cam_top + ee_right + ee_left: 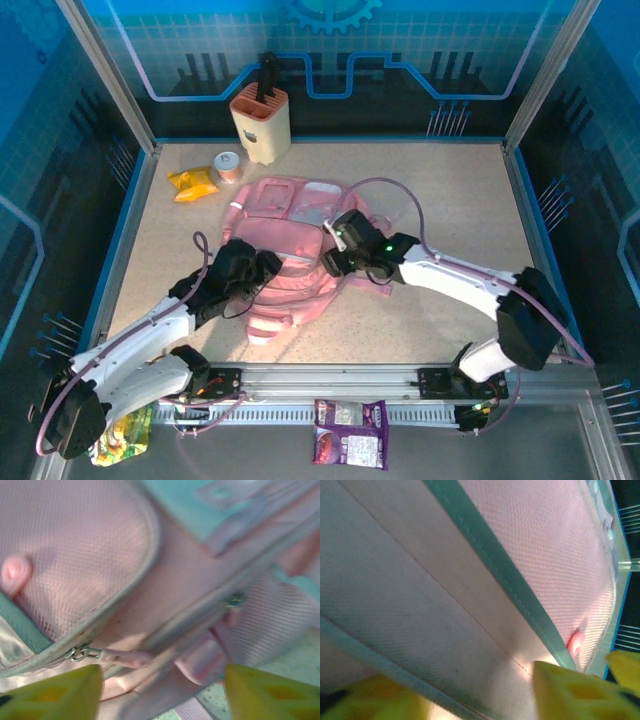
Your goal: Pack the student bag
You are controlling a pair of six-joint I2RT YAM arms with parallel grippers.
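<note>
My arms angle inward over the student bag (285,215), lying flat mid-table (450,200). My left gripper (255,268) and right gripper (338,245) have their jaws apart, close over the pink fabric. Blue panels (330,40) enclose the speckled surface.

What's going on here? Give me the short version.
Two robot arms are working on a pink backpack lying in the middle of the table. The left gripper and right gripper are both close against its fabric with jaws apart, gripping nothing. A zip pull lies just ahead of the right one. A yellow snack packet and a tape roll sit on the table beyond the backpack, not yet packed.
</note>
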